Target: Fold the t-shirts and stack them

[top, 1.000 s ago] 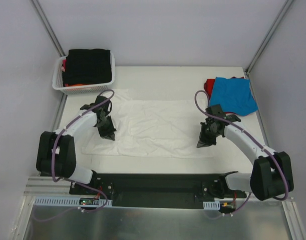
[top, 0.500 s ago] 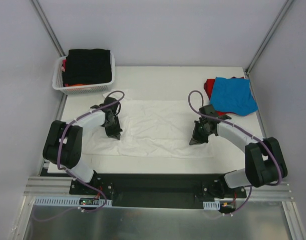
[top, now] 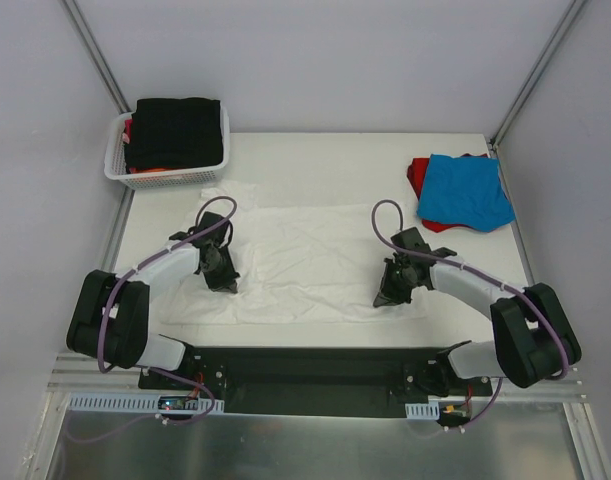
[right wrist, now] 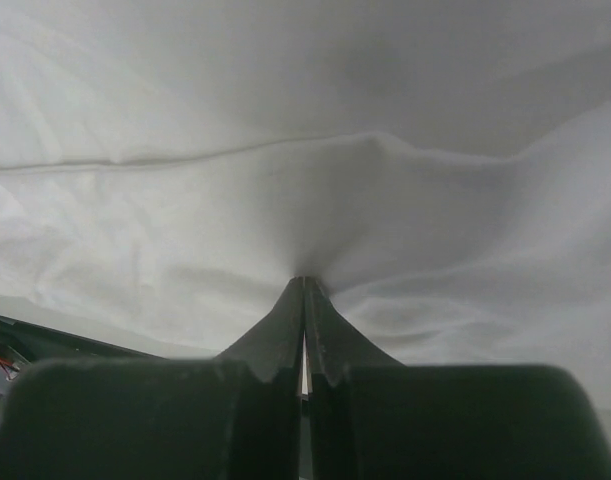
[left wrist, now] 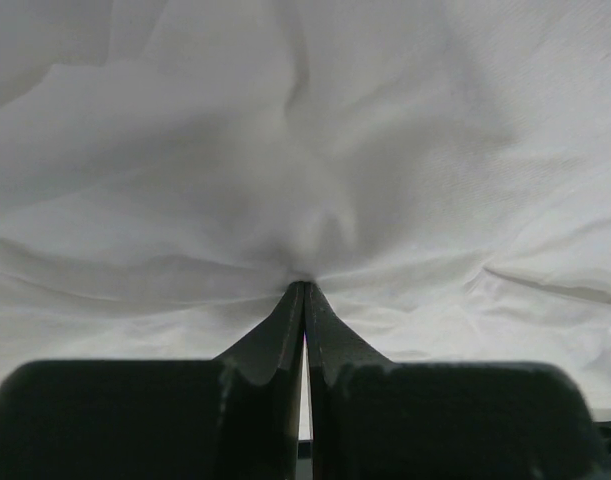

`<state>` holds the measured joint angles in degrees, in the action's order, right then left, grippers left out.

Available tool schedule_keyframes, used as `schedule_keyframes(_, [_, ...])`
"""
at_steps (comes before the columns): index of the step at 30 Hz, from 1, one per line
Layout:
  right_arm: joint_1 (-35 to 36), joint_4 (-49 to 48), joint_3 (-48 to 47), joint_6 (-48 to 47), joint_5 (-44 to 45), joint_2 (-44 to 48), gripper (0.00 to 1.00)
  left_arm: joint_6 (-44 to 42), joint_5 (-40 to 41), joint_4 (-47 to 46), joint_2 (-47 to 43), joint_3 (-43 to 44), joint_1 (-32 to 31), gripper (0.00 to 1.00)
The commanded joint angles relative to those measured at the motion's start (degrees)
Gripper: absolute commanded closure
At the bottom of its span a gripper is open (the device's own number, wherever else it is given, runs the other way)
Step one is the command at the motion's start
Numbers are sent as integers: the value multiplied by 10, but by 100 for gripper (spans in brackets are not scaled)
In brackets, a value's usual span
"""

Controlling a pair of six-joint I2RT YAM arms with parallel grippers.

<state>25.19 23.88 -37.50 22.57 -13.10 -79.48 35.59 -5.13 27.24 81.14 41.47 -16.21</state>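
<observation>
Currently the white t-shirt (top: 305, 250), spread across the table (top: 335, 150), is pinched by the left gripper (top: 223, 282) and right gripper (top: 384, 298), both closed tight on thin cloth. With uneven pulls, the fabric could be dropped or the fold skewed.

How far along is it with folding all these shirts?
Looks done: the blue shirt lies folded atop the red shirt, far right. In hand: the left gripper and right gripper each pinch the white shirt. Left: the black shirt in the basket.
</observation>
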Motion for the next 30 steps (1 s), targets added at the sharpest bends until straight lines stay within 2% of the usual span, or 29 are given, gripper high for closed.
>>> schedule_keyframes(1, [5,0,27,33,-7,59,99,25,-12,22,-29,-24,-8,100])
schedule_keyframes(12, [5,50,90,90,11,185,99,13,-15,25,-23,-25,-12,100])
schedule_keyframes(15, [5,75,74,76,33,215,99,14,-4,32,-40,-9,-19,100])
schedule_keyframes(17, [4,115,25,46,73,224,99,14,8,39,-63,16,-30,100])
schedule_keyframes(19, [0,162,-29,21,108,207,99,9,13,49,-57,34,-31,100])
schedule_keyframes(22, [-8,232,-78,-7,219,143,99,1,10,59,-35,62,-32,100])
schedule_keyframes(23, [-9,249,-87,-6,287,132,99,-1,11,60,-33,69,-33,100])
schedule_keyframes(26, [-10,275,-102,-9,358,110,99,-3,13,62,-34,74,-35,100])
schedule_keyframes(30, [-15,247,-87,-13,341,84,99,-7,12,62,-34,71,-35,100])
